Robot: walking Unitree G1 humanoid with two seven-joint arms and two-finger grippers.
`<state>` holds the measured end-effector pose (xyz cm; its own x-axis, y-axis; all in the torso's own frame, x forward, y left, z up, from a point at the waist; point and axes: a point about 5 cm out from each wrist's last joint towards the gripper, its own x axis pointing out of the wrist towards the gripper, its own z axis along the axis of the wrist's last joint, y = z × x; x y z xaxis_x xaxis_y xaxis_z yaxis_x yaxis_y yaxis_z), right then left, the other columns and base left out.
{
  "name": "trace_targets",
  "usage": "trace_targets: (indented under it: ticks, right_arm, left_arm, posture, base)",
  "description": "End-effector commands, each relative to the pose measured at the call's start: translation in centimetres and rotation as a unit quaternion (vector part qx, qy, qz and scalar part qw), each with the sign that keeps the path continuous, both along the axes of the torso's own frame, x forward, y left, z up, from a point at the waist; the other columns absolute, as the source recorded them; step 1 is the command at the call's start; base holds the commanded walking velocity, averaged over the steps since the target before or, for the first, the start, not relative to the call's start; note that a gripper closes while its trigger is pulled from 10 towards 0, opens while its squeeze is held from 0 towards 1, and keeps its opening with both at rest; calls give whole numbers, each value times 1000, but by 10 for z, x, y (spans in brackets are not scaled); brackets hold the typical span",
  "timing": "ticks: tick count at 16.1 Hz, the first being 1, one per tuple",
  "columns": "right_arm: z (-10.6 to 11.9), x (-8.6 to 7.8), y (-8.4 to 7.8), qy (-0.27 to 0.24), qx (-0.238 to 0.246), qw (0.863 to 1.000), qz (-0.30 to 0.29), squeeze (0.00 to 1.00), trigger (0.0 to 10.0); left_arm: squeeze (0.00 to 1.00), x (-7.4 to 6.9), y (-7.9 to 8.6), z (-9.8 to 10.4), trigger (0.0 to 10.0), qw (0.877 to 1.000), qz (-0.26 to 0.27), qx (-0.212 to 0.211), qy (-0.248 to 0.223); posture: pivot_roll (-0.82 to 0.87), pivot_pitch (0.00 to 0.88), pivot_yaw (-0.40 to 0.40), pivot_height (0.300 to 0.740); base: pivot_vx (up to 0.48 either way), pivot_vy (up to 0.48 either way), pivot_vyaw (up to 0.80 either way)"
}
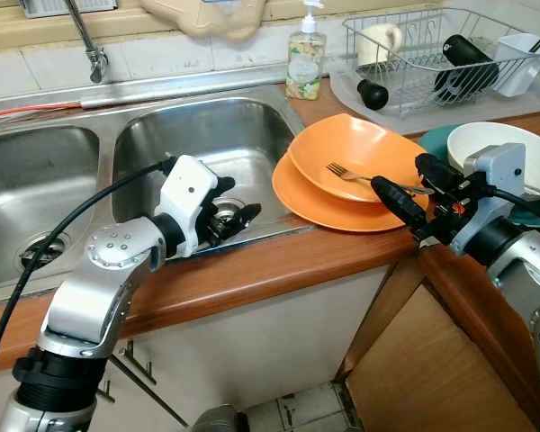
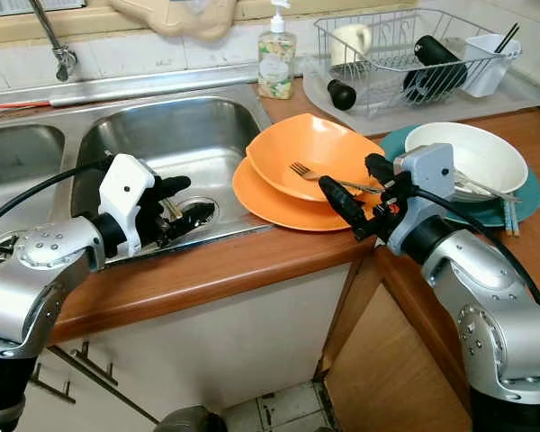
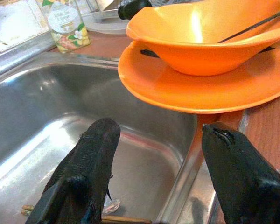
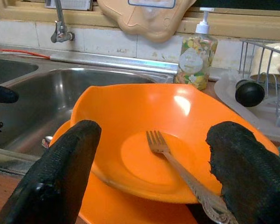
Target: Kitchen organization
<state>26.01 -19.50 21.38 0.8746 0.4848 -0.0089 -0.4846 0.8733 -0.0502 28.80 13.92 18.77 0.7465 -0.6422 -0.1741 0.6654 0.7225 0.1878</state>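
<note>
An orange bowl (image 1: 360, 148) sits on an orange plate (image 1: 310, 202) on the wooden counter, right of the sink. A metal fork (image 4: 177, 163) lies inside the bowl, its handle pointing at my right gripper. That right gripper (image 1: 403, 180) is open just off the bowl's near right rim, one finger on each side of the fork handle, nothing held. My left gripper (image 1: 237, 200) is open and empty above the front right corner of the right sink basin (image 1: 207, 135), close to the plate's edge (image 3: 200, 93).
A white bowl (image 1: 504, 144) on a teal plate (image 1: 436, 137) stands behind my right arm. A wire dish rack (image 1: 441, 54) with a mug and dark utensils is at the back right, beside a soap bottle (image 1: 304, 58). The tap (image 1: 90, 45) is at the back left.
</note>
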Motion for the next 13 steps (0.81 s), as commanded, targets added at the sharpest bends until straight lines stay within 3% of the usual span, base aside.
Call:
trace_targets:
  ticks: [1,6,13]
  right_arm:
    - [0,-3,-4,1,-1,1000,-7,0,10000]
    - [-4,2,-15,7,13,998,-56,0,10000]
    - [-17,16,-14,44,43,998,-28,0,10000]
  left_arm:
    - [0,2,-2,0,10000,1000,-8,-1,2]
    - [0,3,-9,0,10000,1000,-20,-9,2]
    - [0,-5,-15,-1,10000,999,-41,-32,8]
  posture:
    - [-20,0,81,716]
    - [-19,0,78,716]
    - [-5,0,40,716]
  base:
    - [0,0,0]
    - [0,0,0]
    - [0,0,0]
